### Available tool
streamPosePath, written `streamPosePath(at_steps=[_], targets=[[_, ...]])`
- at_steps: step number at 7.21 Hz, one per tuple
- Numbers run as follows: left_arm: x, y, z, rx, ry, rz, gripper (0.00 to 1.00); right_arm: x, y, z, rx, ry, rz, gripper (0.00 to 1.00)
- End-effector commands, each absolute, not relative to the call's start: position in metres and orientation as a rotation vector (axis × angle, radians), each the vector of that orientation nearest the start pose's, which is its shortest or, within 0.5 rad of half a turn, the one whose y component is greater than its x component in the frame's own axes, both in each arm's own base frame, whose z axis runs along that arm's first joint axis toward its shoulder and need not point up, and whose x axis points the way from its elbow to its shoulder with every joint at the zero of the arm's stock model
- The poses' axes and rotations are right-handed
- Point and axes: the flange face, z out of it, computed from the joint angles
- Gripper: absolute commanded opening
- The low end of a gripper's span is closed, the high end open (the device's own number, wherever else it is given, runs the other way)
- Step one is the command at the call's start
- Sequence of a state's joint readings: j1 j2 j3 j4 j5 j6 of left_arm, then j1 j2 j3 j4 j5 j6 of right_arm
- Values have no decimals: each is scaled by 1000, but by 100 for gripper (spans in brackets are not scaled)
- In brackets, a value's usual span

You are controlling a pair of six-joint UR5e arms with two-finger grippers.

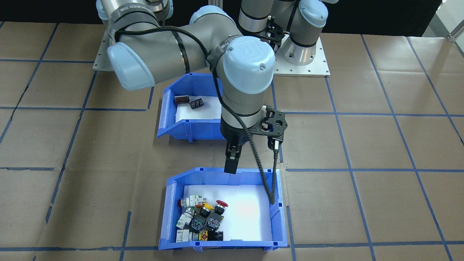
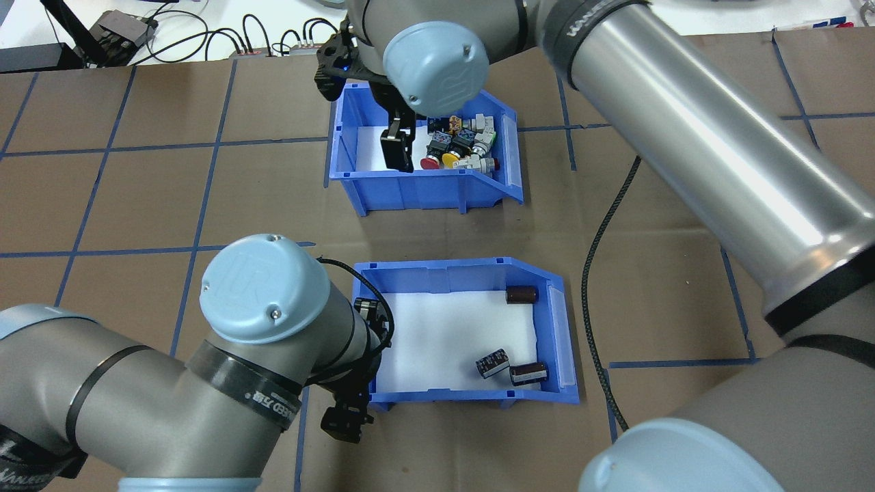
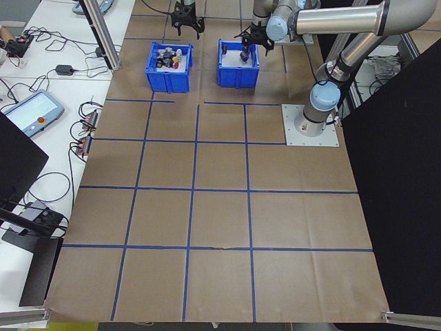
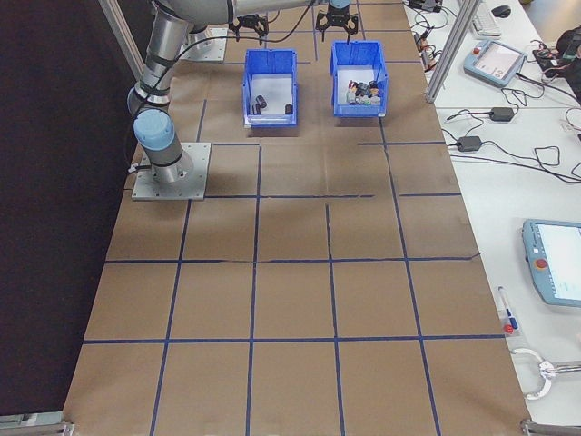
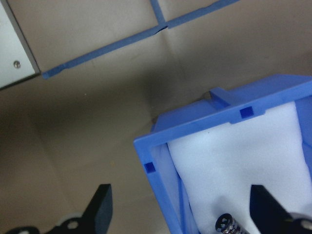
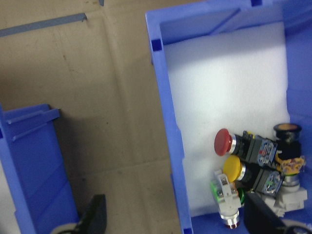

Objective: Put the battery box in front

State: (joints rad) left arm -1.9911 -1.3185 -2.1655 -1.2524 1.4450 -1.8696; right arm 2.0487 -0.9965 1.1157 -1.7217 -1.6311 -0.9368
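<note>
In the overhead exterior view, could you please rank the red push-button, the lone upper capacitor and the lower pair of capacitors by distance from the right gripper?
1. Red push-button, just beside the right gripper, same bin.
2. Lone upper capacitor, battery box's far corner.
3. Lower pair of capacitors, its near wall.

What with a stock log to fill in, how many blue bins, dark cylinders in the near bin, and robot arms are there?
Blue bins: 2, the battery box and the switch bin
Dark cylinders: 3
Robot arms: 2, the left arm and the right arm
Total: 7
</note>
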Motion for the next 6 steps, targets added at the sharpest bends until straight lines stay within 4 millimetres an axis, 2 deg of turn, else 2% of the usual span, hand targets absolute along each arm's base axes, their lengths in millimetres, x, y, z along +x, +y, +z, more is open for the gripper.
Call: streamPosePath(at_steps=[1, 2, 4, 6], targets=[[-310, -265, 319, -2259, 2188, 346, 100, 482, -572, 338, -2280, 2334, 14, 100], [-319, -272, 317, -2294, 2232, 319, 100, 479, -574, 334, -2322, 2286, 30, 100], [-330, -265, 302, -2268, 2235, 323, 100, 461, -587, 315, -2302, 2292, 85, 100], [-326, -266, 286, -2274, 2232, 231, 100, 450, -593, 283, -2278, 2301, 116, 100]])
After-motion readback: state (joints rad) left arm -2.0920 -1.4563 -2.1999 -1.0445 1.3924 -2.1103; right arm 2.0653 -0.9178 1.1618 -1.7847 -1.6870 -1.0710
